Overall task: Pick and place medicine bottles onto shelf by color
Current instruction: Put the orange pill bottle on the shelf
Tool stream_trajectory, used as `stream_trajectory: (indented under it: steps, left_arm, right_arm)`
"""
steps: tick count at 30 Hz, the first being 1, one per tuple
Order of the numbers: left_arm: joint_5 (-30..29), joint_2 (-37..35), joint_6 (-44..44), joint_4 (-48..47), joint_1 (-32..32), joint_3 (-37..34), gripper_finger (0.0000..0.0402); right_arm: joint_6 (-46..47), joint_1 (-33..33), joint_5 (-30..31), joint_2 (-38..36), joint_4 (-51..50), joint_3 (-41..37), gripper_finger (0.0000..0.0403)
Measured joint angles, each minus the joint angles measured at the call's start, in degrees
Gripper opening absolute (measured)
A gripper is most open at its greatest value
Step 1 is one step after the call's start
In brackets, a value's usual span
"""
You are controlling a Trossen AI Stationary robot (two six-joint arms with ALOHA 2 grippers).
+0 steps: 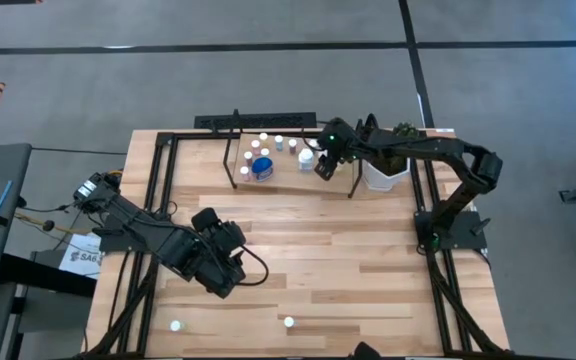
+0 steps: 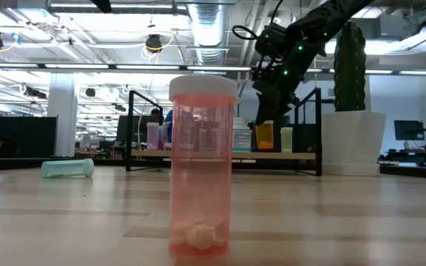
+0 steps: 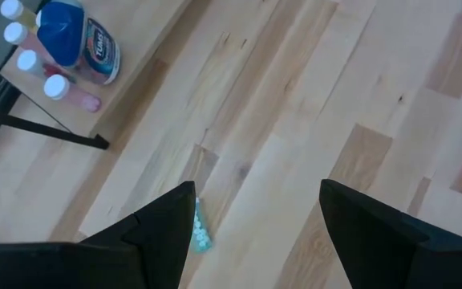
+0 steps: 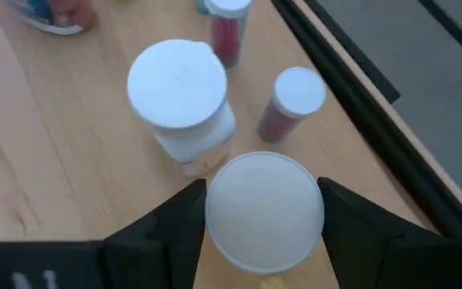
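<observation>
Right gripper (image 4: 263, 210) is over the right end of the shelf (image 1: 320, 178) at the far side of the table (image 1: 368, 260), fingers spread wide around a white-capped bottle (image 4: 264, 210) and closed on its sides; in the low view that bottle looks orange, hanging just above the board next to a pale green one (image 2: 286, 139). Several other small bottles and a bigger blue one (image 1: 262, 166) already stand on the shelf, and a squat white jar (image 4: 184, 103) stands right beside the held bottle, so clearance is tight. Left gripper (image 3: 255, 217) is empty, fingers well apart, hovering over bare table near the middle-left, with a teal bottle (image 3: 200, 229) lying on its side just beyond its fingertips. Still loose: a pink bottle (image 2: 202, 166) upright at the near edge and another bottle (image 1: 176, 325) at the near-left edge. These look like light, rigid plastic vials, smooth and round, probably slippery and easy to tip or roll. Best grip is likely across the body just under the cap; the lying one needs a pinch across its width. White plant pot (image 1: 383, 175) sits right of the shelf.
</observation>
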Motion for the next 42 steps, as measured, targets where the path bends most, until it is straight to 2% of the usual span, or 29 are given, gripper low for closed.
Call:
stream_trajectory:
  steps: [8,15,34,42]
  left_arm:
    - [0.18,0.0,0.03,-0.02,-0.02,0.0,0.0254]
    - [0.6,0.0,0.05,-0.02,-0.02,0.0,0.0254]
    - [0.57,0.0,0.63,-0.35,-0.02,0.0,0.0254]
    - [0.55,0.0,0.9,-0.63,-0.02,0.0,0.0254]
  right_arm:
    - [0.44,-1.87,-0.13,0.0,0.33,0.03,0.023]
    - [0.91,-0.94,-0.2,0.0,-0.15,0.01,0.023]
    - [-4.59,-0.27,-0.06,0.0,-2.06,0.01,0.023]
    - [-6.16,-0.23,-3.91,0.0,-2.27,0.01,0.023]
